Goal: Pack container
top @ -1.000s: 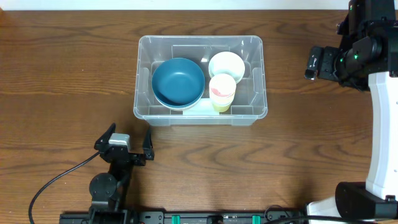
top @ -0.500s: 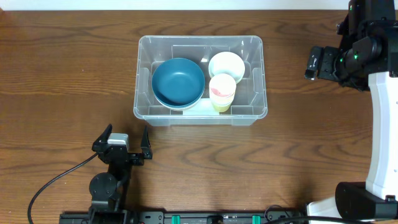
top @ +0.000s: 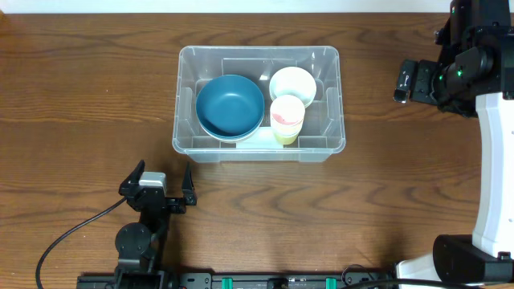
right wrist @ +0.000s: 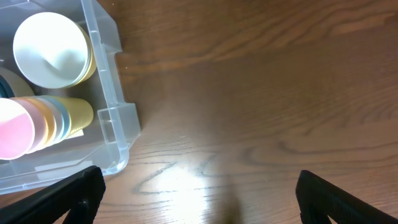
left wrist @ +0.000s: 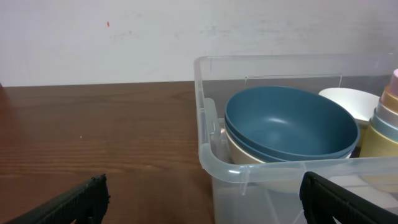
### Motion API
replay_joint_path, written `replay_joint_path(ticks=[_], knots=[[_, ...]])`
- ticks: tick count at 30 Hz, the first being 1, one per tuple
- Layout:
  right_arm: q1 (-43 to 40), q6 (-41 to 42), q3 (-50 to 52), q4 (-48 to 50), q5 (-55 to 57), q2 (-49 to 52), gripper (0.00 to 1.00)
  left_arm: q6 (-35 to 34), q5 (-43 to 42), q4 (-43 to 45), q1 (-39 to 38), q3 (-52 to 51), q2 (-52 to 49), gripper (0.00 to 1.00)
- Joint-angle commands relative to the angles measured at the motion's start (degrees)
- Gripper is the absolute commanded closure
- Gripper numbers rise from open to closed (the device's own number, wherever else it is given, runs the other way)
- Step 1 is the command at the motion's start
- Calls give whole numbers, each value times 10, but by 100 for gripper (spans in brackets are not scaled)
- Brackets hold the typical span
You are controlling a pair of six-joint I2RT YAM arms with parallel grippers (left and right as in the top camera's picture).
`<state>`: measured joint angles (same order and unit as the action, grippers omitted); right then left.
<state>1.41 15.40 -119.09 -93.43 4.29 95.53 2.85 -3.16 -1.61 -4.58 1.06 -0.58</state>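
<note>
The clear plastic container point(top: 259, 51) stands at the table's middle. It holds a blue bowl point(top: 230, 106) nested on a beige one, a white bowl point(top: 291, 83) and a stack of pastel cups point(top: 287, 118) topped by a pink one. My left gripper point(top: 158, 178) is open and empty, raised above the table in front of the container's left corner point(left wrist: 214, 163), apart from it. My right gripper point(top: 405, 82) is open and empty, raised to the right of the container. Its wrist view shows the container's corner point(right wrist: 107, 68), the white bowl point(right wrist: 53, 50) and the cups point(right wrist: 37, 124).
Bare brown wood table point(top: 88, 96) lies all round the container. A pale flat piece point(top: 261, 136) lies on the container's floor by the front wall. The left arm's cable point(top: 64, 237) trails along the front left. The right arm's white column point(top: 494, 177) stands at the right edge.
The left gripper shifted slightly left about a second ago and has stayed still since. The right arm and the container's contents have not moved.
</note>
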Motion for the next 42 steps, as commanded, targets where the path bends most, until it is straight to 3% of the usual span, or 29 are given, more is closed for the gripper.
replay_joint_path(ticks=[1,9,16,21,28,30,42], knots=[[-3,-7,0,0,-1,-7,1,5,10,-24,3,-8,3,2],[-2,-7,0,0,0,-14,1,5,10,-24,3,-8,3,2],[13,-7,31,0,-1,-133,1,5,10,-24,3,-8,3,2],[23,-7,159,0,0,-272,1,5,10,-24,3,-8,3,2],[23,-7,429,-4,2,-484,1,5,10,-24,3,-8,3,2],[23,36,480,5,-9,-527,1,5,10,-24,3,-8,3,2],[23,47,505,36,-29,-581,1,5,10,-24,3,-8,3,2]])
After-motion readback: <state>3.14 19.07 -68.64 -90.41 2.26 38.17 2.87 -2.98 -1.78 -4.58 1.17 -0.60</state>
